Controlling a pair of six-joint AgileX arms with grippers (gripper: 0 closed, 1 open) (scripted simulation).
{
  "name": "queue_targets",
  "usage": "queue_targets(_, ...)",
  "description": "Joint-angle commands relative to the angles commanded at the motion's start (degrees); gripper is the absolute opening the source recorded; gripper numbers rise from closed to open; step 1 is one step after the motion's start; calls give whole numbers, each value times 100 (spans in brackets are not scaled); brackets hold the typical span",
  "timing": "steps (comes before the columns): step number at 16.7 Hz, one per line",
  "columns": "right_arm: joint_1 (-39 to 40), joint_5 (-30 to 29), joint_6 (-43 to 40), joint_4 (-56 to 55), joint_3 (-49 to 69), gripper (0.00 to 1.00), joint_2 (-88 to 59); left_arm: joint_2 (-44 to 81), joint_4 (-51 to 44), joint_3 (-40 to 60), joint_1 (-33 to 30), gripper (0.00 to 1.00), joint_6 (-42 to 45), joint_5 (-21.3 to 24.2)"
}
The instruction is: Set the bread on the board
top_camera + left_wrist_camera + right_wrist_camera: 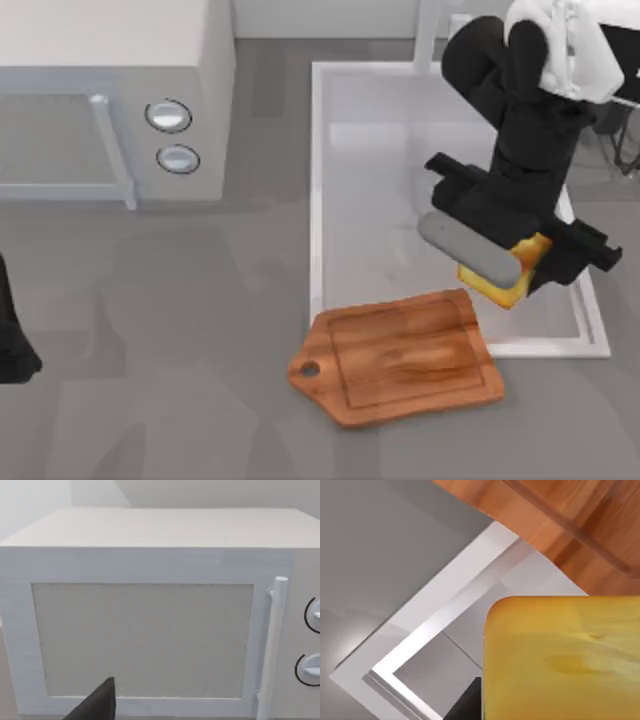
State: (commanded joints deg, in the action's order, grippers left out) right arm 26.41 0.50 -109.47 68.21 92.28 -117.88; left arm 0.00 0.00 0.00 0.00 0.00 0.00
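Right tool [500, 262] is clamped on the bread [512, 275], held raised over the white tray [318, 180] at its 5 o'clock corner — just off the board's [400, 355] 1 o'clock edge, likely for carrying across. Left arm [12, 345] is parked at the table's 9 o'clock; its tool state — cannot tell.

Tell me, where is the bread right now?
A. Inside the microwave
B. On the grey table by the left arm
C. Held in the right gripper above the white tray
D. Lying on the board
C: the right gripper is shut on the bread, over the white tray just beyond the board, whose top is bare.
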Motion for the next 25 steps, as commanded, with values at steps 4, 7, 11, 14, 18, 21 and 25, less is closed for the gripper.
queue_targets(4,1069,-7,-1750,-170,1,0,5,0,0,0,0,100,0,0)
queue_targets(7,1565,-31,-2443,-285,-10,0,57,0,0,0,0,100,0,0)
queue_targets(11,1699,-42,-2620,-323,-17,0,79,0,0,0,0,100,0,0)
queue_targets(14,1674,-39,-2602,-319,-25,0,61,0,0,0,0,100,0,0)
queue_targets(18,1677,-44,-2597,-567,-195,0,0,0,0,0,0,100,0,0)
queue_targets(21,1685,-37,-2598,-779,-355,0,-62,0,0,0,0,100,0,0)
queue_targets(25,1695,-33,-2608,-1085,-552,0,-128,0,0,0,0,100,0,0)
